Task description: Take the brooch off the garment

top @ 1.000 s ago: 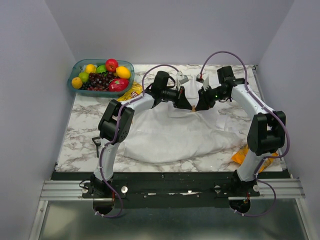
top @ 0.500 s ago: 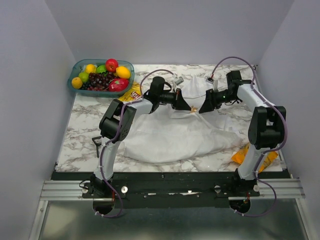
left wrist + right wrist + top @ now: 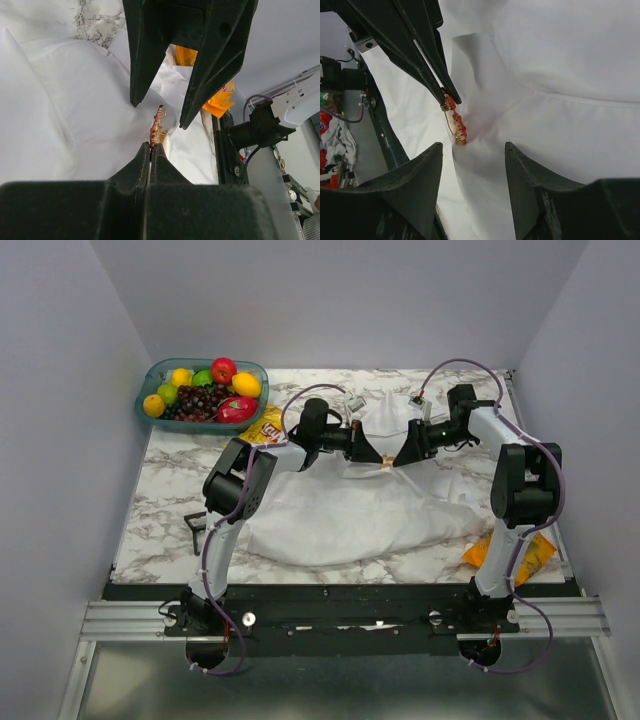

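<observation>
The white garment lies spread over the marble table, also filling the left wrist view and the right wrist view. The brooch, a tiny gold and red trinket, sits on a raised fold near the collar. My left gripper is shut, pinching one end of the brooch at its tips. My right gripper faces it from the right, open, with the brooch just ahead of its left finger. Only white cloth lies between the right gripper's fingers.
A teal bowl of fruit stands at the back left, with a yellow chip bag beside it. An orange snack packet lies at the front right by the right arm. A small black object sits near the left edge.
The right gripper has opened wide, backed off to the right, then edged in towards the brooch again. The left gripper stays shut at the brooch.
</observation>
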